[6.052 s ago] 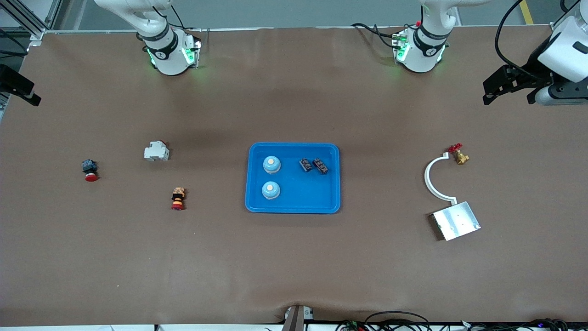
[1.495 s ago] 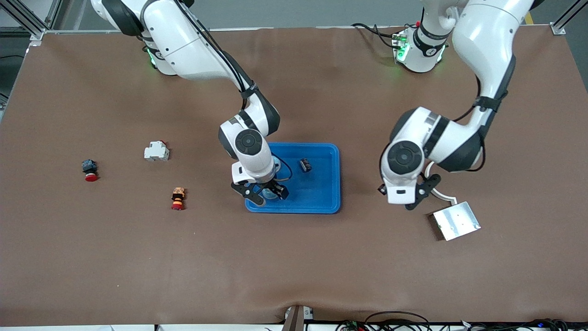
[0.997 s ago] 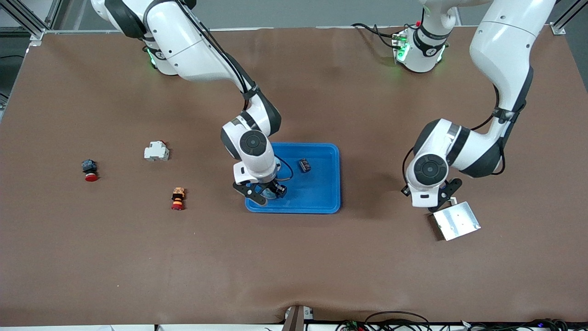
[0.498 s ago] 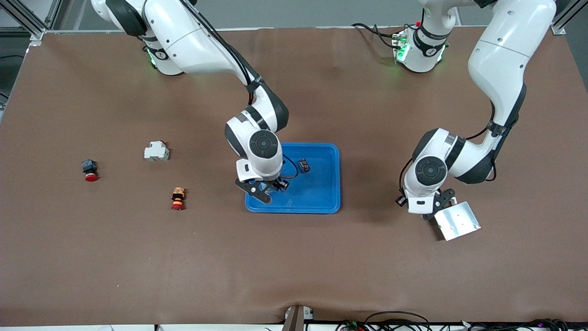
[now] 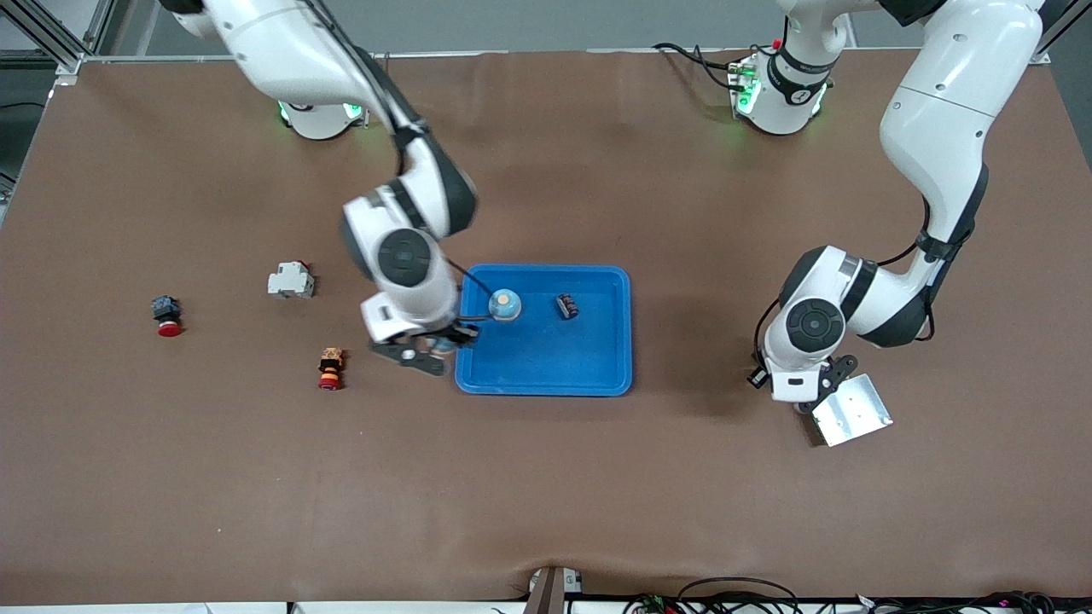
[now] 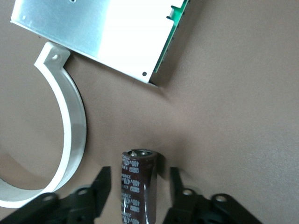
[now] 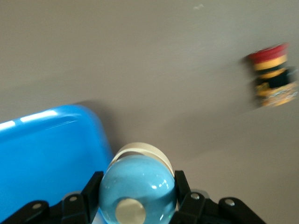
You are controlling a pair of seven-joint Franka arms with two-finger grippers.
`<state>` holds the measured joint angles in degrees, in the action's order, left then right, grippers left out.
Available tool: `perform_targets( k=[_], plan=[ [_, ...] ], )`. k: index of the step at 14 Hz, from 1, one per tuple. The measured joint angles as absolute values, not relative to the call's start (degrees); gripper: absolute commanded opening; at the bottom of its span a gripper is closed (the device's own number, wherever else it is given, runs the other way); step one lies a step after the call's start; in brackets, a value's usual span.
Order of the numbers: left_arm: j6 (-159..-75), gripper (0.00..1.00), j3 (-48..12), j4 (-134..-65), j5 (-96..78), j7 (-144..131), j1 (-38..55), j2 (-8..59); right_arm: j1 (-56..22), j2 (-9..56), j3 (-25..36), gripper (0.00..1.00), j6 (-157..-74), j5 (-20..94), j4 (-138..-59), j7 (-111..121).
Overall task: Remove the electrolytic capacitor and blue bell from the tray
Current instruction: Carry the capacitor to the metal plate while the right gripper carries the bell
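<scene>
Right gripper point(image 5: 424, 351), clamped on a blue bell point(image 7: 138, 187), hangs over the tray point(image 5: 546, 375) rim at centre frame. A second blue bell point(image 5: 504, 304) and a capacitor point(image 5: 566, 305) lie in the tray. Left gripper point(image 6: 140, 196), at lower right beside the metal plate point(image 5: 853, 411) and white curved bracket point(image 6: 70, 135), has its fingers point(image 6: 103, 184) spread around an electrolytic capacitor point(image 6: 138, 184) marked "400".

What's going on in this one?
The right gripper carries a round light-blue bell just past the rim of the shallow bright-blue plastic tray. The left gripper has its fingers apart around a dark cylindrical electrolytic capacitor beside the silver metal plate. One bell and one capacitor remain in the tray.
</scene>
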<state>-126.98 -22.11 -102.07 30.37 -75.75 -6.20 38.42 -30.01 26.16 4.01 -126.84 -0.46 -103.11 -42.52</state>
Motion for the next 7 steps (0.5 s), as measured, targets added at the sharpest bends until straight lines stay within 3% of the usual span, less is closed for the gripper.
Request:
perform_targets(
  k=[3,7],
  plan=[
    [-127.0,1.00,-23.1,-101.6,29.9,-76.9,-6.0,37.9,-23.9,15.5,4.2,0.00,-128.8,-0.5,-117.4,-29.4],
    [-127.0,1.00,-28.2,-101.3,29.1,-87.3,-3.8,37.3,-17.4,3.9,4.2,0.00,-129.8,-0.5,-130.3,-17.9]
  ],
)
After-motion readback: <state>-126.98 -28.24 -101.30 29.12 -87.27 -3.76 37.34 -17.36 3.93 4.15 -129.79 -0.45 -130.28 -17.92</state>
